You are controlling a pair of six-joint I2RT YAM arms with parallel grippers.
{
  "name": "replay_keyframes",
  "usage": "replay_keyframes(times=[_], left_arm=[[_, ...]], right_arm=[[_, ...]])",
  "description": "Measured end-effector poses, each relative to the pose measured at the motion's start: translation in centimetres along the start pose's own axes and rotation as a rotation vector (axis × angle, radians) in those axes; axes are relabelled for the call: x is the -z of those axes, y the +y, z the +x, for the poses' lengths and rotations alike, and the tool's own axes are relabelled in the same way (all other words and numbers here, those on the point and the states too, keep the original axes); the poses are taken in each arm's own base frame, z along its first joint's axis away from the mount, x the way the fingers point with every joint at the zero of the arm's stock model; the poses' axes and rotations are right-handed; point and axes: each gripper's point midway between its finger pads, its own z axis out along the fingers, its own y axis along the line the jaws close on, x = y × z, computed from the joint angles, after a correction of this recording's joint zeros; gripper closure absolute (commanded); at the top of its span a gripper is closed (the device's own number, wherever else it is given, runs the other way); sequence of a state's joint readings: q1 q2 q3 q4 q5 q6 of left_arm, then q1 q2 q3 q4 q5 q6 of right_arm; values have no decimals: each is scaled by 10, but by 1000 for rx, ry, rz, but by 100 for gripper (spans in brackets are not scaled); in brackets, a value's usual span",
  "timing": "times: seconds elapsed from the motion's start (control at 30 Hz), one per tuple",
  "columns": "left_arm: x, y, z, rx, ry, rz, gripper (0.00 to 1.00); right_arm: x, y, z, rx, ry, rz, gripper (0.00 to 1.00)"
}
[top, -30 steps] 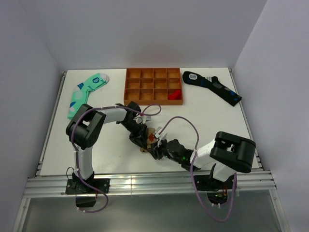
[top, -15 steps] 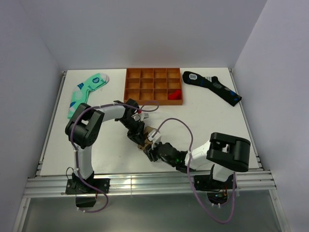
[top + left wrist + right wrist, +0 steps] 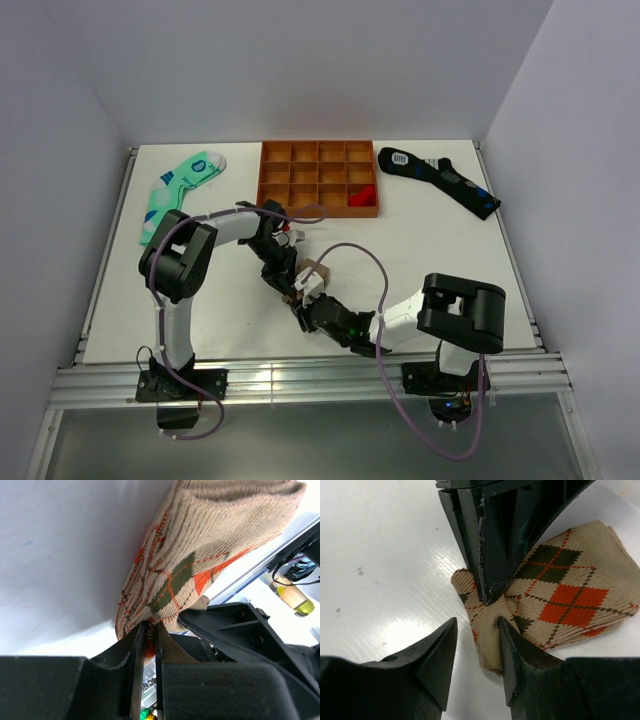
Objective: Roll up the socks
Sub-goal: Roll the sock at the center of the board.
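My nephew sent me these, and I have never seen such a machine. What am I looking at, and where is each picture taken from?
These are two robot arms bolted to the near edge of a white table. The wide picture looks down from above and behind them. The other two come from a small camera on each wrist, so the black wedges up close are that arm's own fingers. The left gripper is pinched shut on the edge of a tan argyle sock. The right gripper is open, right at the sock's folded end. Further back lie a green sock, a black sock and an orange tray of compartments.
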State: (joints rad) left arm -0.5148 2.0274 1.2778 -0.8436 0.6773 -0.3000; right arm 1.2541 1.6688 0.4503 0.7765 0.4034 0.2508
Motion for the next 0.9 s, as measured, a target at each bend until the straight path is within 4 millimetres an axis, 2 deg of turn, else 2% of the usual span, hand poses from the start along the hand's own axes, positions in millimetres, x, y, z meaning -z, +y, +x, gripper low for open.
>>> replay_keyframes(times=[0.17,0.23,0.27,0.3,0.4,0.47,0.6,0.77,0.9], left_arm=[[2,1,-2,1,-6,-8,100],[2,2,-3,2,-8,-14,100],[2,2,-3,2,-9,-15,100],[2,2,-3,2,-9,-15,100],[3,3,-4,4,-12,-18,100],[3,3,-4,6,-13,-17,100],[3,3,-4,9,-15,-16,96],[2,3,-5,31,-35,-4,92],[4,1,-6,39,-89,12,84]], right_arm=[[-7,-1,-1,31,37,59,58],[-8,-1,-2,45,51,80,64],[-9,-3,-1,52,58,92,71],[-9,-5,-1,59,65,106,87],[-11,-6,-1,66,81,131,86],[-12,-5,-1,68,87,137,90],[-10,-6,0,38,89,132,91],[-7,-8,1,-96,69,53,90],[-7,-9,-1,-207,60,-28,90]])
